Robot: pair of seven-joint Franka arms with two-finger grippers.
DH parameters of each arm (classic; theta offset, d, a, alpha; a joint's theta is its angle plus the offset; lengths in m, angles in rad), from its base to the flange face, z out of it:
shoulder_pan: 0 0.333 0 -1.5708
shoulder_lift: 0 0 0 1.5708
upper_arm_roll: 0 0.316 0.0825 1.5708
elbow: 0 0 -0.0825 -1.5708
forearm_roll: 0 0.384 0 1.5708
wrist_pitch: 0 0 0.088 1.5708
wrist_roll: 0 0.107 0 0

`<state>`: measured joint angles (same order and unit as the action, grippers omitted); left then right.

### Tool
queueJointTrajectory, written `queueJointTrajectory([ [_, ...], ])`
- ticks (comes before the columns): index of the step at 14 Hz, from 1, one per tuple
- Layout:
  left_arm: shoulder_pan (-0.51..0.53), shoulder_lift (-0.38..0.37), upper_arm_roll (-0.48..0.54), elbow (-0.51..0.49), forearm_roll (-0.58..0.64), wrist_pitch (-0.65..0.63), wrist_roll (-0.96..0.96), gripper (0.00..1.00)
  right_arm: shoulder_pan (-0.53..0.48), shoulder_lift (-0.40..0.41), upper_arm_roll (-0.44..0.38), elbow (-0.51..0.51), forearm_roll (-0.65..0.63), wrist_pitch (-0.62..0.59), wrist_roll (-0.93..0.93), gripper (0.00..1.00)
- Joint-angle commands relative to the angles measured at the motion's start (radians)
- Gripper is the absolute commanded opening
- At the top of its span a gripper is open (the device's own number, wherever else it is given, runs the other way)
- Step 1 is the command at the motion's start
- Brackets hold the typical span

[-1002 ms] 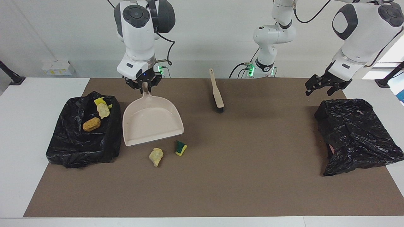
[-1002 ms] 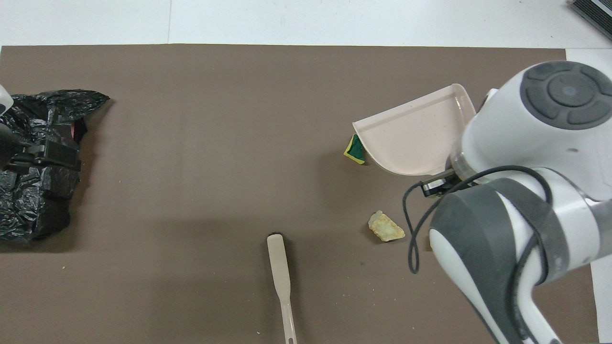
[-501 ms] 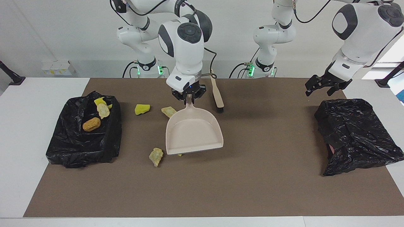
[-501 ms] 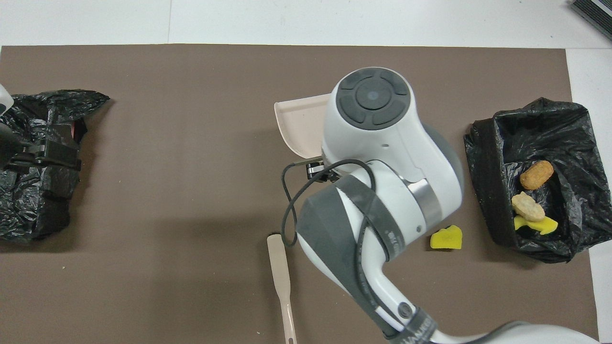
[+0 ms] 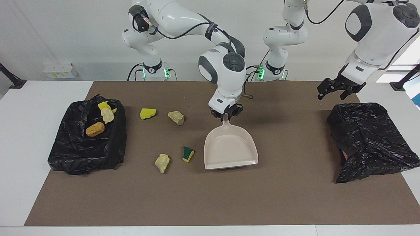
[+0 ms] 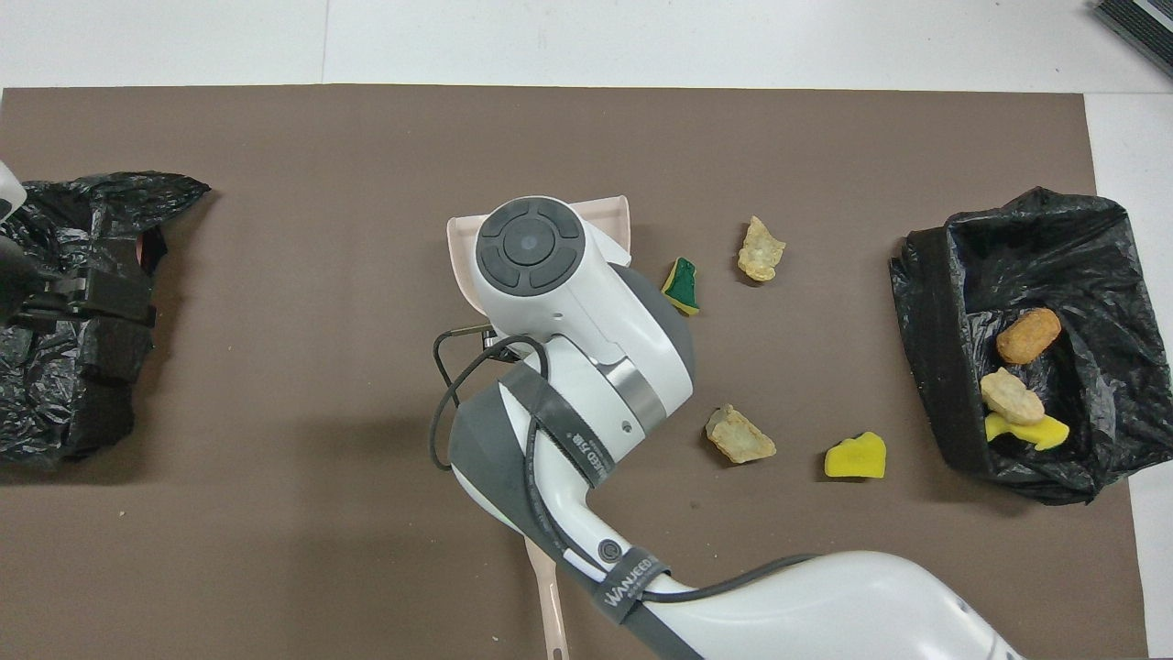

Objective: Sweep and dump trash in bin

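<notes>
Trash: four scraps (image 5: 162,163) on mat, three in bin (image 5: 87,134). Right pincer (image 5: 226,116) grasps dustpan (image 5: 229,149); left pincer (image 5: 339,90) released.

A strap (image 6: 632,576) on the right arm (image 6: 586,367) reads "WANEED".

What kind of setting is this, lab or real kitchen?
Most likely a robotics lab: two arms mounted at a white table covered by a brown mat, staged sponge and stone-like scraps beside a bag-lined bin, bare white walls.
</notes>
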<state>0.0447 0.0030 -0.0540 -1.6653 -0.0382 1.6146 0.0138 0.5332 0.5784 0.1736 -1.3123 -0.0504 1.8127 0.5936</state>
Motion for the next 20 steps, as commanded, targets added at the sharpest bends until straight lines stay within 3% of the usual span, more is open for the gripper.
queueJointTrajectory([
  [1, -0.003, -0.018, 0.000, -0.027, 0.012, 0.021, 0.001, 1.00, 0.014, 0.058, 0.000, 0.044, 0.020, 0.035, 0.009, 0.00],
  [4, -0.014, -0.023, -0.001, -0.040, 0.012, 0.027, 0.003, 1.00, 0.025, 0.080, 0.000, 0.038, 0.023, 0.073, 0.009, 0.00],
  [11, -0.025, -0.052, -0.010, -0.134, 0.012, 0.125, 0.003, 1.00, -0.004, 0.075, -0.003, 0.008, 0.032, 0.143, 0.084, 0.64],
  [15, -0.095, -0.044, -0.010, -0.201, 0.012, 0.220, -0.015, 1.00, -0.007, 0.020, -0.003, -0.008, 0.029, 0.120, 0.103, 1.00],
  [20, -0.203, 0.000, -0.009, -0.284, 0.011, 0.398, -0.087, 1.00, 0.007, -0.158, 0.000, -0.197, 0.032, 0.102, 0.098, 1.00],
])
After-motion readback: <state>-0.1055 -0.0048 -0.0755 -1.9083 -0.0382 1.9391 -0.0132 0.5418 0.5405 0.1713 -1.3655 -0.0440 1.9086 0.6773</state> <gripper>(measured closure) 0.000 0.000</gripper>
